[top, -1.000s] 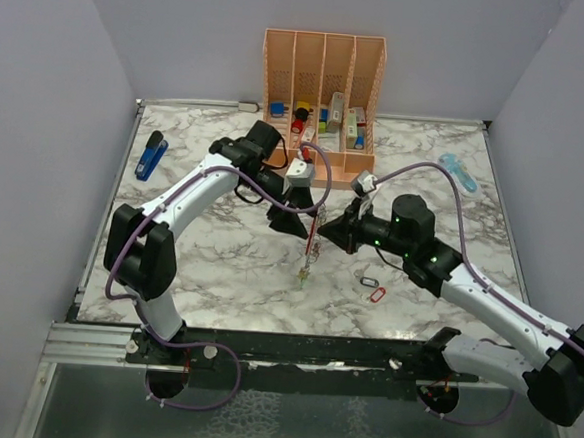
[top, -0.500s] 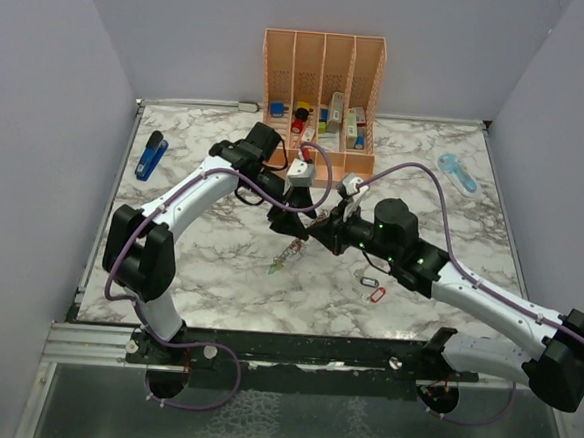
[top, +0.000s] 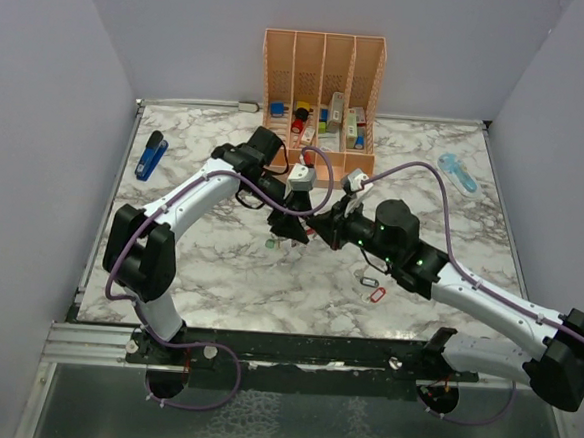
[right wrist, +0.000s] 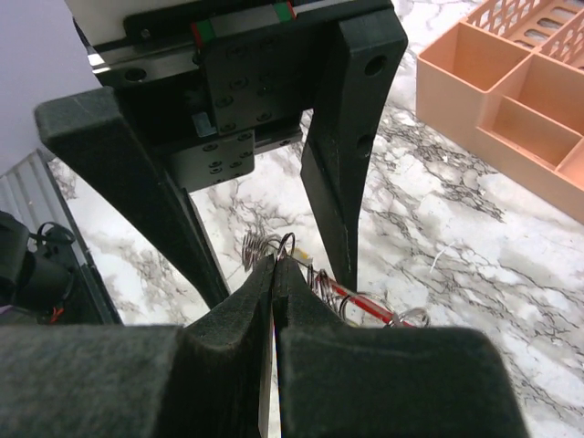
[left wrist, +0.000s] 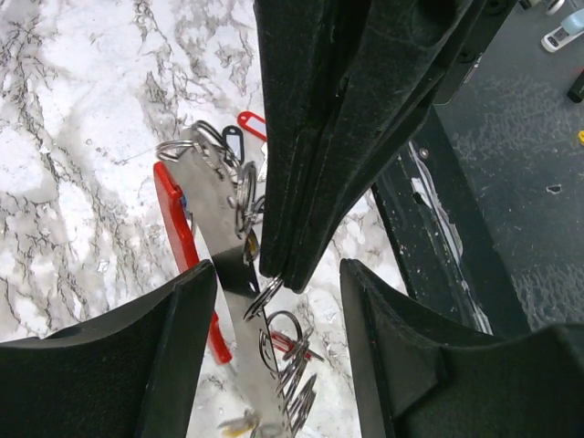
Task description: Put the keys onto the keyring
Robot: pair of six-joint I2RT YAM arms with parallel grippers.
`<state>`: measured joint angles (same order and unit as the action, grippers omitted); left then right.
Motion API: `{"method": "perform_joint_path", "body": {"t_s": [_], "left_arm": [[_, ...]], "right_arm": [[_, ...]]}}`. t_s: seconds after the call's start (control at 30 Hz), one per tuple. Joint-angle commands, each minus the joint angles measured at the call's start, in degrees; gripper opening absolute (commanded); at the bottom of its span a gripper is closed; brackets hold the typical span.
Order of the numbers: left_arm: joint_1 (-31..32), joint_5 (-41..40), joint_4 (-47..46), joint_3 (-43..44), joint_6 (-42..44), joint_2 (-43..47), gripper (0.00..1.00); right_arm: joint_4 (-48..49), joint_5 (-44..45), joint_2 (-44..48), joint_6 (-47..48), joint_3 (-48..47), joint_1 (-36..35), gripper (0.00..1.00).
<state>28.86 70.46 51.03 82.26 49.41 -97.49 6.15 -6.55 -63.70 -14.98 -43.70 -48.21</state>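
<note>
The biggest risk, as I judge it, is a drop. The large red C-shaped keyring with a grey metal side (left wrist: 222,214) appears to hang off the white marbled counter (top: 219,264) by one thin grip. The right end effector (right wrist: 274,269) has its fingers pressed together on one of the keyring's own small wire rings (left wrist: 294,388), right at the keyring's grey side. I cannot tell whether the metal strip itself is also caught.

If that wire slips between the narrow tips, the keyring would fall, because nothing backs it up. The left end effector (top: 293,226) is spread wide, straddling the keyring without clamping it. The red edge runs close by one finger, but contact is unclear. The two end effectors are also crowded tip to tip, so a small sideways move could knock them together or snag a ring.

The left arm reaches forward and bends inward, wrist tipped down. The right arm stretches diagonally in from the right. They meet over the middle of the counter.
</note>
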Motion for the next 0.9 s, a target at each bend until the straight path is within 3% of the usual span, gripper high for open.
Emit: {"method": "perform_joint_path", "body": {"t_s": [0.0, 0.2, 0.87], "left_arm": [[0.21, 1.88, -0.52, -0.26, -0.22, 1.52, 0.57], [0.23, 1.62, -0.74, 0.13, -0.24, 1.52, 0.48], [0.23, 2.71, 0.55, -0.48, 1.60, 1.43, 0.33]], "right_arm": [[5.18, 1.59, 1.34, -1.59, -0.11, -0.81, 0.01], [5.60, 1.68, 2.14, -2.15, 0.73, -1.26, 0.01], [6.93, 2.97, 5.61, -3.34, 4.25, -1.30, 0.01]]}}
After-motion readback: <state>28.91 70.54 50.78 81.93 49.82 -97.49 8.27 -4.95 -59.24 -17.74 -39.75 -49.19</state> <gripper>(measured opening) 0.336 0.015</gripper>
